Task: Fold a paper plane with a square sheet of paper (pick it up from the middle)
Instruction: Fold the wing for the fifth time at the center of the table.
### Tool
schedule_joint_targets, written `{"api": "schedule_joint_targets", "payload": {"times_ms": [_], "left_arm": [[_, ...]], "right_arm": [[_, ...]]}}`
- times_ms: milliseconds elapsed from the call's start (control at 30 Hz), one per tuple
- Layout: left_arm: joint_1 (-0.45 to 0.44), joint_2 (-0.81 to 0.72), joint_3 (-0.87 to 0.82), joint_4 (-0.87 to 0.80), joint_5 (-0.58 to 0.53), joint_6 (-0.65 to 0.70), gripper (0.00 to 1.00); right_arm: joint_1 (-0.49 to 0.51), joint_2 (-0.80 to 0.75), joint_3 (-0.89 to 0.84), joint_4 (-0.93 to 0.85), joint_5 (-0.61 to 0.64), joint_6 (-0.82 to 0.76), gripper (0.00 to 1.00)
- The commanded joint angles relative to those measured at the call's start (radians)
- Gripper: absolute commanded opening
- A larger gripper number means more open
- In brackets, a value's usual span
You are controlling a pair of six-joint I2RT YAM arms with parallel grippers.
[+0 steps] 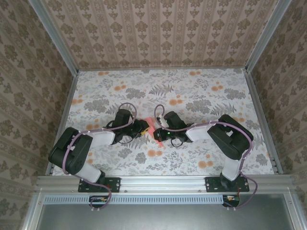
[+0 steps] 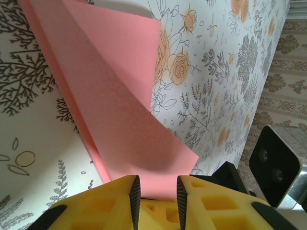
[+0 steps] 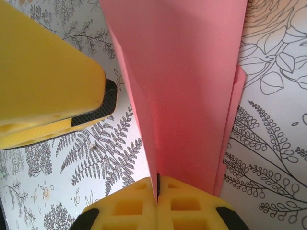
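Right hand (image 3: pixel 157 188) is pinching the square sheet of paper (image 3: pixel 182 96), shut; left hand (image 2: pixel 156 191) is straddling its loose edge, narrowly parted; should be closing squarely, avoiding wrinkles.

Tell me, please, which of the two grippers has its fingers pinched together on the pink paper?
The right gripper: its yellow fingers meet on the pink paper with no gap. The left gripper shows a clear gap between its fingers.
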Motion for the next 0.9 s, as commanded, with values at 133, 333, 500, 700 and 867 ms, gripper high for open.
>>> {"api": "schedule_joint_targets", "payload": {"times_ms": [133,333,500,700,867], "left_arm": [[-0.009,0.044,0.028,0.045,0.021,-0.005,0.26],[-0.010,0.061,0.029,0.066,0.027,0.001,0.24],[-0.010,0.053,0.020,0.069,0.022,0.007,0.23],[-0.018,0.061,0.009,0.096,0.021,0.004,0.22],[-0.019,0.080,0.015,0.119,0.025,0.005,0.21]], "right_arm": [[-0.019,0.047,0.019,-0.002,-0.072,0.043,0.06],[-0.033,0.056,0.009,0.011,-0.088,0.083,0.06],[-0.056,0.059,-0.014,0.069,-0.120,0.151,0.03],[-0.072,0.061,-0.027,0.128,-0.160,0.239,0.02],[-0.081,0.065,-0.034,0.146,-0.170,0.278,0.02]]}}
